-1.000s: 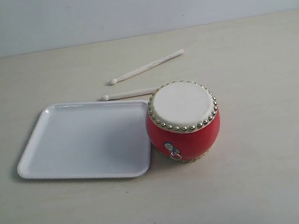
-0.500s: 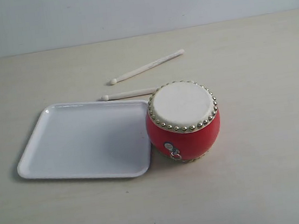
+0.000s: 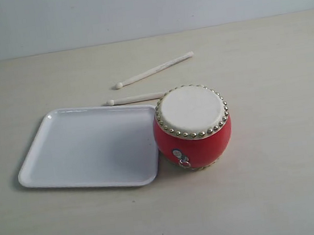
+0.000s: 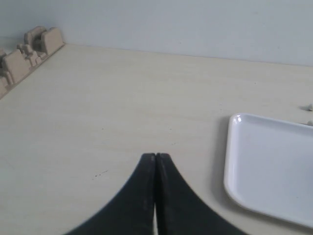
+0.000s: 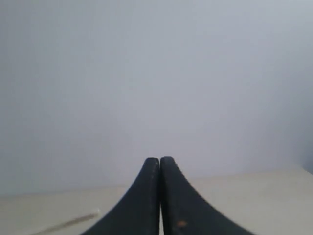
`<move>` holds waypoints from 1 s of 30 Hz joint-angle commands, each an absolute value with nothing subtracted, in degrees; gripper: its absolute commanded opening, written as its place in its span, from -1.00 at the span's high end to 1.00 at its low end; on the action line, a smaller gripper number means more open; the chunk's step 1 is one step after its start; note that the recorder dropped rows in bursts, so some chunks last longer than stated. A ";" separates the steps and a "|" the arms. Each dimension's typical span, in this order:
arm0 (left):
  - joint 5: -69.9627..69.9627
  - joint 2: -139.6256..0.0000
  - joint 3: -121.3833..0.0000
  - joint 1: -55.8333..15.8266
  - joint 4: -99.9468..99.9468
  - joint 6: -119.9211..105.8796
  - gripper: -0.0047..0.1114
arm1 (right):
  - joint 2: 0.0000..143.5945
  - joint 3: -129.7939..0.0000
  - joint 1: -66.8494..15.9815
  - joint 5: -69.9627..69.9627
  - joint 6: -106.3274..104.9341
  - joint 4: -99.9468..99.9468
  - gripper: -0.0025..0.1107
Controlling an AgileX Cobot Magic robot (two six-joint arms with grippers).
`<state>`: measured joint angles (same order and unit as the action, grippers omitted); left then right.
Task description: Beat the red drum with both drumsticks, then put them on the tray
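Note:
The red drum point(image 3: 193, 128) stands upright on the table, its cream skin facing up, touching the right edge of the white tray point(image 3: 38, 152). Two pale drumsticks lie behind them: one drumstick point(image 3: 154, 70) slanted farther back, the other drumstick point(image 3: 134, 99) just behind the tray, its far end hidden by the drum. Neither gripper shows in the exterior view. My left gripper point(image 4: 155, 155) is shut and holds nothing, over bare table beside a tray point(image 4: 274, 166) corner. My right gripper point(image 5: 160, 159) is shut with nothing in it, facing the wall, a drumstick point(image 5: 68, 223) end faint below.
The pale wooden table point(image 3: 277, 68) spreads around the objects, with a light wall behind it. Beige blocks point(image 4: 29, 49) sit at the table's edge in the left wrist view.

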<state>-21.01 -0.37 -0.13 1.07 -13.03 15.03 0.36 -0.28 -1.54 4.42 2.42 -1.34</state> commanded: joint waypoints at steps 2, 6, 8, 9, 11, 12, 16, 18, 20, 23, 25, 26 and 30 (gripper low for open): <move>-20.65 0.00 0.00 1.19 -12.79 15.04 0.92 | 0.00 0.00 -1.28 12.82 10.73 -3.11 0.96; -20.65 0.00 0.00 1.19 -12.79 15.04 0.92 | 0.00 0.00 -1.28 23.65 18.71 -3.11 0.96; -20.65 0.00 0.00 1.19 -12.79 15.04 0.92 | 0.00 0.00 -1.28 29.19 22.85 -2.83 0.96; -20.65 0.00 0.00 1.19 -12.79 15.04 0.92 | 0.00 -0.48 -1.28 30.76 24.68 -2.83 0.96; -20.65 0.00 0.00 1.19 -12.79 15.04 0.92 | 0.99 -4.27 -1.28 29.75 26.01 -2.83 0.96; -20.65 0.00 0.00 1.19 -12.79 15.04 0.92 | 2.80 -6.80 -1.28 28.59 26.01 -2.71 0.96; -20.65 0.00 0.00 1.19 -12.79 15.04 0.92 | 15.14 -17.70 -1.28 23.96 23.18 -1.92 0.96; -20.65 0.00 0.00 1.19 -12.79 15.04 0.92 | 22.69 -24.23 -1.28 19.69 23.05 0.33 0.96; -20.65 0.00 0.00 1.19 -12.79 15.04 0.92 | 30.98 -30.69 -1.28 14.68 23.19 3.89 0.96; -20.65 0.00 0.00 1.19 -12.79 15.04 0.92 | 45.41 -41.29 -1.28 3.12 23.19 8.29 0.96; -20.65 0.00 0.00 1.19 -12.79 15.04 0.92 | 55.16 -48.65 -1.28 -4.43 22.88 9.51 0.96; -20.65 0.00 0.00 1.19 -12.79 15.04 0.92 | 58.99 -52.11 -1.28 -7.58 22.37 9.60 0.96; -20.65 0.00 0.00 1.19 -12.79 15.04 0.92 | 77.03 -65.30 -1.28 -16.92 15.12 9.21 0.96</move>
<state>-21.01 -0.37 -0.13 1.07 -13.03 15.03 66.99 -57.41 -1.54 -9.62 20.64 8.73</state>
